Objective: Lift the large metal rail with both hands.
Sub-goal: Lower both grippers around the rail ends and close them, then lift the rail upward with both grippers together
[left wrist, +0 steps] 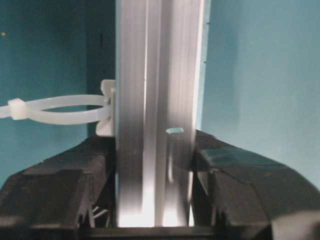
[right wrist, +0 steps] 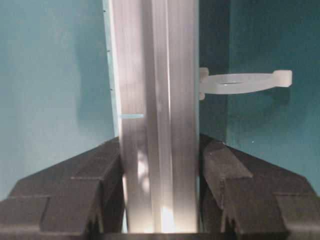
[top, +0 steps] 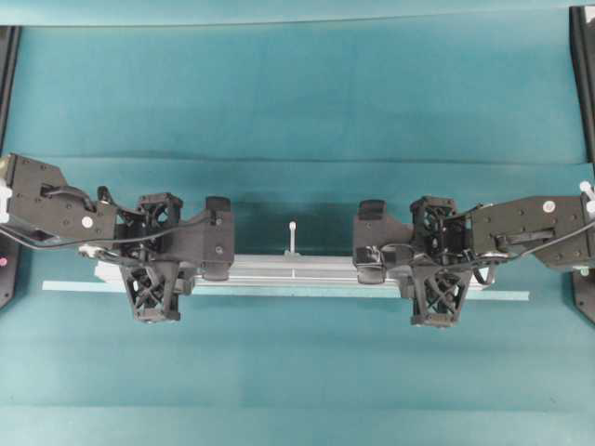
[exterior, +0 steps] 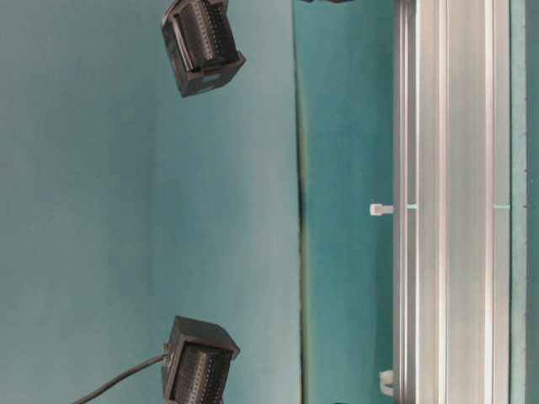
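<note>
Now both claws grip the large metal rail (top: 293, 271) on the teal table (top: 297, 93).

It is long, shiny and silver, with grooves running down its whole length, and it lies flat across the middle of the table, over a thin pale strip (top: 507, 295). A small whitish peg (top: 293, 234) sticks out from its far side, and up close the pegs look like looped white plastic ties (left wrist: 60, 109). The left gripper (top: 218, 243) reaches in from the left side and its black fingers (left wrist: 75, 175) press on both sides of the rail near that end. The right gripper (top: 370, 243) reaches in from the right side and its fingers (right wrist: 235, 175) squeeze the rail the same way. Both arms stretch low over the table toward each other.
</note>
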`<move>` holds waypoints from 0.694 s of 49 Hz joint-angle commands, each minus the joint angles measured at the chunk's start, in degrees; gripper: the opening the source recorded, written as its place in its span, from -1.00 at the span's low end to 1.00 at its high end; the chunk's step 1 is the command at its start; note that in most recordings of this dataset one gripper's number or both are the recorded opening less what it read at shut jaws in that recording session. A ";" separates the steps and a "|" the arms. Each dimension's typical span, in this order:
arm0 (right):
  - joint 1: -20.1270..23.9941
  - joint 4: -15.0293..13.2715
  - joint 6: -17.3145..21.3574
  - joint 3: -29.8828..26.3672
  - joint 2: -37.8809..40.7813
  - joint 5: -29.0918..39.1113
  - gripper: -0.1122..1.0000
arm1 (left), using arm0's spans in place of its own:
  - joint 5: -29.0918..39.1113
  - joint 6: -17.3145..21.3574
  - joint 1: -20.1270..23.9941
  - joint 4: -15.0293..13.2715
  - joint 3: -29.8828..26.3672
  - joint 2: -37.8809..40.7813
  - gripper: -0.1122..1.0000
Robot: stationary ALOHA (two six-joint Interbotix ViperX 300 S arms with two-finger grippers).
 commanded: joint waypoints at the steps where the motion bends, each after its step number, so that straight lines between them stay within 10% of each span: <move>1: 0.26 0.62 0.62 -0.44 0.35 -0.09 -0.10 | -0.26 0.00 -0.35 -0.09 -0.79 -0.26 -0.16; 34: -0.35 0.70 0.62 -6.50 -7.29 15.12 -0.10 | 11.07 -0.79 -0.35 -0.09 -5.80 -7.56 -0.16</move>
